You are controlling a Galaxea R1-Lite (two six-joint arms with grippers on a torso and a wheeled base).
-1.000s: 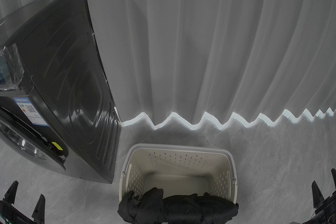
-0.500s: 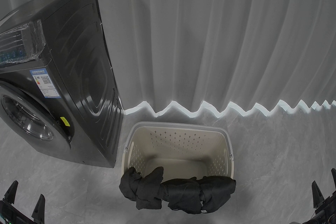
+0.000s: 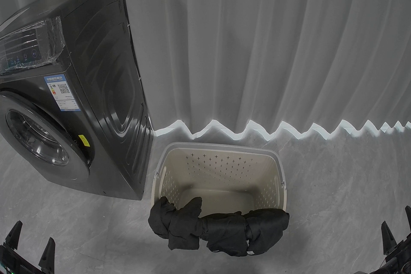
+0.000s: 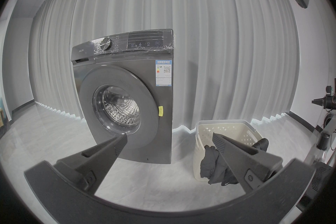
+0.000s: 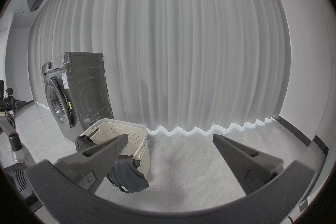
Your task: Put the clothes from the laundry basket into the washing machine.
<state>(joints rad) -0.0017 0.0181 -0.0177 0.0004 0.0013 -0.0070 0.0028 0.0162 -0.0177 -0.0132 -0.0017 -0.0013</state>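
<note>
A cream laundry basket (image 3: 217,148) stands on the floor just right of the dark grey washing machine (image 3: 98,86). Black clothes (image 3: 218,230) hang in a bundle over the basket's near rim; the bottom behind them is bare. The machine's round glass door (image 3: 36,140) stands slightly open. My left gripper (image 3: 32,240) is low at the left, open and holding nothing, short of the machine's front. My right gripper (image 3: 396,223) is low at the right, open and apart from the basket. The left wrist view faces the machine (image 4: 122,95) and clothes (image 4: 211,167); the right wrist view shows the basket (image 5: 115,126).
A white pleated curtain (image 3: 265,48) hangs along the back, right behind the machine and basket. Bare grey floor (image 3: 346,193) stretches to the right of the basket and in front of the machine.
The head view has shifted: the machine and basket now sit higher and farther right in the picture, with the machine's front showing more fully. Both grippers have moved a short way level, still open.
</note>
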